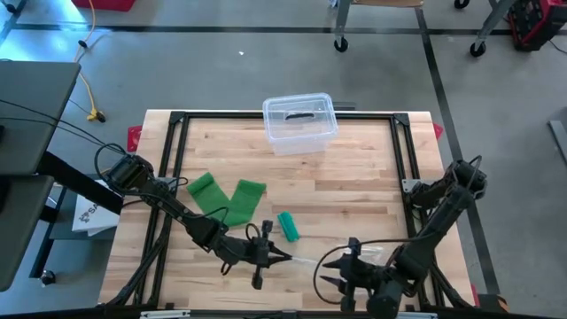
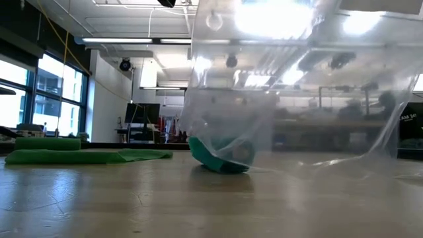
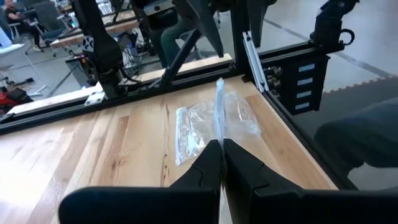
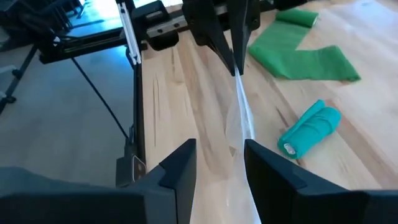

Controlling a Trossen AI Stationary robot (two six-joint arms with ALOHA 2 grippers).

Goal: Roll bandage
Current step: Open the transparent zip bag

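Teal and tightly wound, the rolled bandage lies on the wooden table a little to the front and left of centre. We see its long axis running near-to-far with a slight tilt, and in the right wrist view one open end of the roll faces that camera. Just to its left, a flat green unrolled bandage strip lies bent in a V shape.

We find the left gripper toward the near edge, just in front of the roll, its fingers pressed together on the edge of a clear plastic bag. The bag stretches rightward from that pinch toward the right gripper, whose fingers stand partly apart on either side of the plastic; we cannot tell whether they press it.

At the far edge sits a clear plastic lidded container.
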